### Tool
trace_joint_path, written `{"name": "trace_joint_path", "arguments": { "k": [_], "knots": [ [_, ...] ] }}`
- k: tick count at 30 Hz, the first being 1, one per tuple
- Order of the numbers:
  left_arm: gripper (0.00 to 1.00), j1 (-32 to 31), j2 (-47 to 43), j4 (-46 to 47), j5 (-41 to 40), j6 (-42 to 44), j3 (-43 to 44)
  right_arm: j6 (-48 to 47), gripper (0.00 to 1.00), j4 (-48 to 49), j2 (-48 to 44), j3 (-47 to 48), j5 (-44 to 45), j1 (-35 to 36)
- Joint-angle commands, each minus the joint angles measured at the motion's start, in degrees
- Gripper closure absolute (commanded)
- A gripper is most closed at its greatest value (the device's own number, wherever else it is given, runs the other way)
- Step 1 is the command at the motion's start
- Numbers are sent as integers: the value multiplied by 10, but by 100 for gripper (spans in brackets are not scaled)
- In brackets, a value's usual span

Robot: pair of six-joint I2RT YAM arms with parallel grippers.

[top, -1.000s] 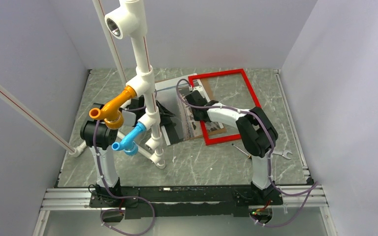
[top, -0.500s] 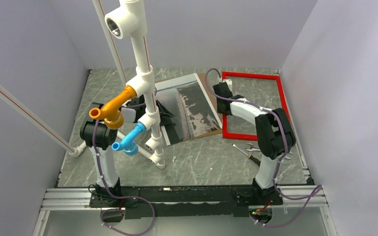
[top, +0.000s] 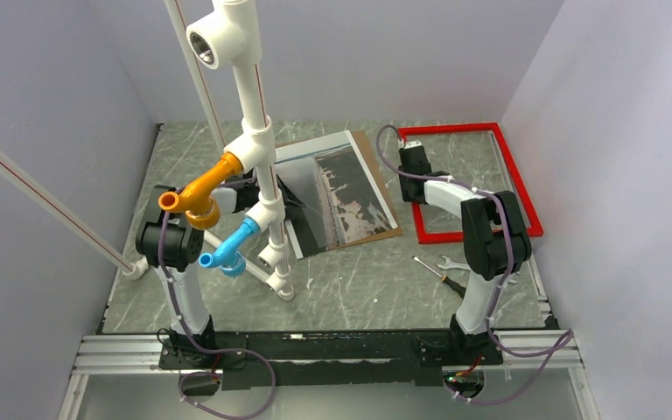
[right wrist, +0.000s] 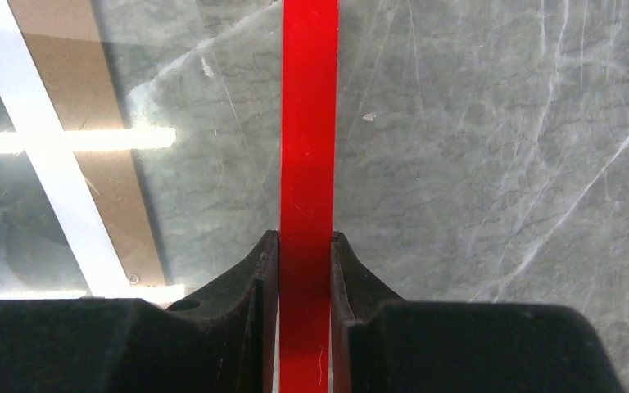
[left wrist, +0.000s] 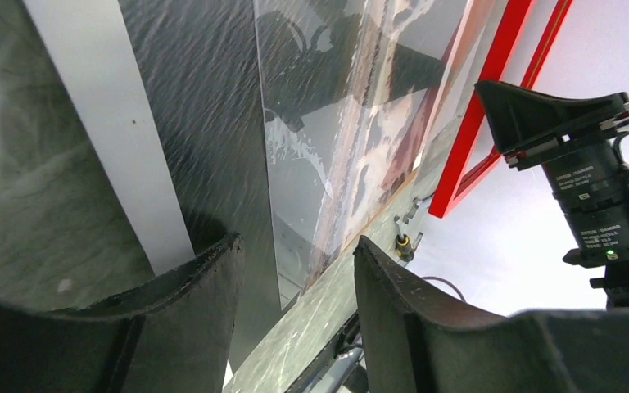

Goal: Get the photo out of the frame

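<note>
The photo [top: 350, 188], a dark print with a pale border, lies flat on the brown backing board [top: 376, 149] at the table's middle back. The red frame [top: 518, 179] lies to its right, apart from it. My right gripper [top: 414, 164] is shut on the frame's left bar, which fills the gap between the fingers in the right wrist view [right wrist: 307, 123]. My left gripper [top: 290, 199] is partly hidden behind the pipe stand. In the left wrist view it [left wrist: 295, 270] is open and empty just over the photo [left wrist: 196, 123], with the frame [left wrist: 491, 74] beyond.
A tall white pipe stand [top: 258, 175] with orange and blue fittings rises at centre left, in front of my left arm. A screwdriver [top: 437, 269] and a wrench [top: 455, 262] lie by my right arm. Grey walls close in three sides.
My right gripper has carried the red frame to the right and turned it, off the photo and backing board, which stayed in place. My left gripper has barely moved.
</note>
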Motion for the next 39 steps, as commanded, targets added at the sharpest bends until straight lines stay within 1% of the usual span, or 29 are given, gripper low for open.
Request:
{"name": "trace_joint_path", "arguments": {
  "k": [1,3,5,7,8,10,12,13,15,17,21,24,26,32,39],
  "knots": [
    [43,23,-52,13,5,33,3,-34,60,32,-15,3,-4,-1],
    [42,32,-64,13,9,36,2,-23,43,18,-18,8,3,-1],
    [41,39,-74,10,10,39,2,-23,34,0,-18,25,13,0],
    [40,45,-81,15,15,39,1,-7,28,-9,-21,47,17,1],
    [39,48,-84,16,15,41,-1,-4,23,-8,-23,55,4,0],
    [34,53,-90,11,6,49,-1,0,14,2,-23,72,-53,-3],
    [29,57,-93,0,-5,59,3,-7,8,5,1,103,-113,-3],
    [27,59,-93,-6,-13,66,4,-8,7,-3,19,134,-147,-3],
    [23,63,-93,-8,-22,68,4,-6,6,-26,64,194,-184,-3],
    [20,64,-94,-8,-30,67,-2,-5,5,-32,102,235,-209,-3],
    [20,66,-91,-48,-64,67,0,-11,4,-35,154,289,-227,-5],
    [20,68,-82,-97,-93,64,14,-9,2,-38,181,314,-251,-16],
    [19,68,-78,-109,-100,60,17,-3,1,-35,192,320,-269,-24],
    [18,68,-67,-88,-94,46,5,17,0,-25,209,307,-296,-40],
    [17,68,-25,-36,-45,20,-7,42,0,-8,198,261,-318,-51]
  ]
}}
